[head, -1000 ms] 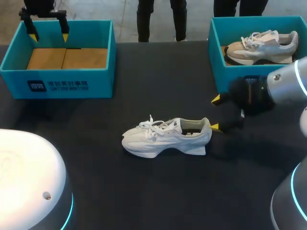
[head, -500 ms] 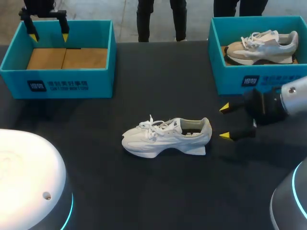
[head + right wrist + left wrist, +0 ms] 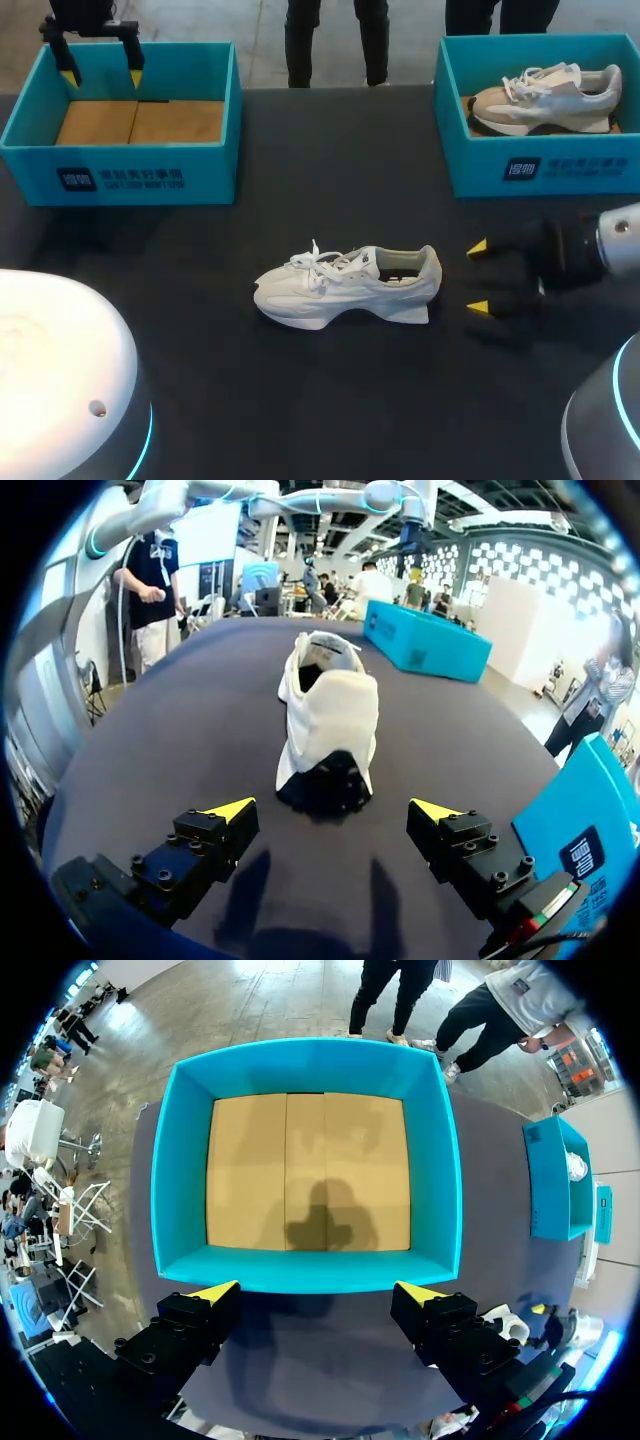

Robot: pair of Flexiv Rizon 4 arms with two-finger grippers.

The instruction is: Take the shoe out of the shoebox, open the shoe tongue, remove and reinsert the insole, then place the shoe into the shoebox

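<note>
As far as I can judge, only step one is in the bag: the white shoe (image 3: pixel 348 287) is out of a box and sitting on its sole on the dark table (image 3: pixel 300 400), about mid-table, toe toward my left side and heel toward my right. The left shoebox (image 3: pixel 120 170) is empty, with just a bare cardboard floor in the left wrist view, so that's my guess for where the shoe ends up. The right shoebox (image 3: pixel 540 165) has a second shoe (image 3: pixel 545 95) in it, beige and white, with neither arm near it.

The right gripper (image 3: pixel 478 277) sits just behind the heel, low over the table, fingers spread wide and holding nothing. From its own wrist camera the heel is straight ahead, lined up between the two yellow tips but not touching either. The left gripper (image 3: pixel 98 62) hangs over the near part of the left shoebox, also wide open with nothing in it.

What's left is basically everything else — tongue, insole out, insole back in, then shoe into the box. The laces look bunched over the tongue, and I can't tell from these angles whether the tongue is pulled open. Something greyish shows inside the collar, probably the insole in place, but I wouldn't swear to it. So early days — the fiddly part hasn't started, by the look of it.
</note>
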